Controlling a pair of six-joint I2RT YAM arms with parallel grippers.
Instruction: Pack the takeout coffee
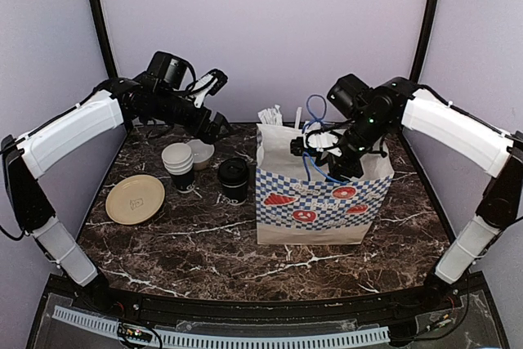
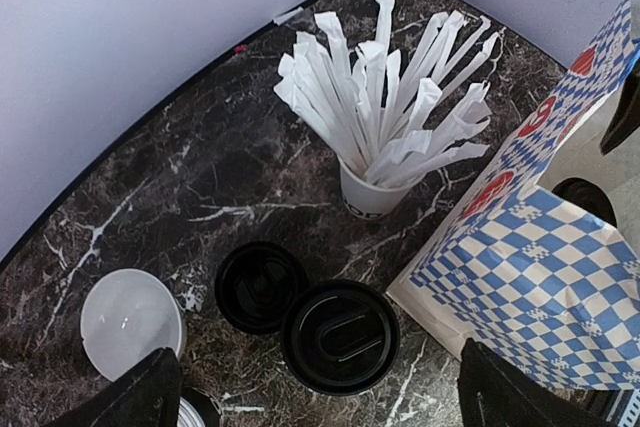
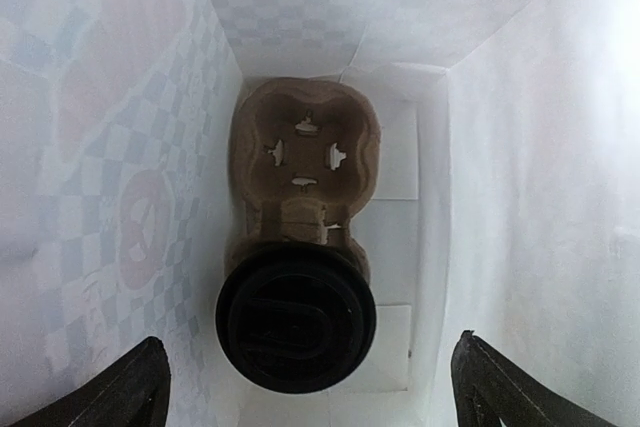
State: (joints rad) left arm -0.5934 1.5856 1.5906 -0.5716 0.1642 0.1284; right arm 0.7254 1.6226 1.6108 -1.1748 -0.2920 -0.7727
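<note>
Although the coffee cup (image 3: pixel 295 322) is seated at the 6 o'clock end of the tray (image 3: pixel 305 137) inside the bag (image 1: pixel 282 222), under the spread right claw (image 3: pixel 315 384), it could be tipped if the bag wall is snagged; the left claw (image 2: pixel 320 392) is spread too.

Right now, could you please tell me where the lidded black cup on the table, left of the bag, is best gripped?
Probably the paper wall just under the lid of the lidded black cup, coming from above on its near-left side. It stands upright with the lid on top, and the bag stands close on its right.
</note>
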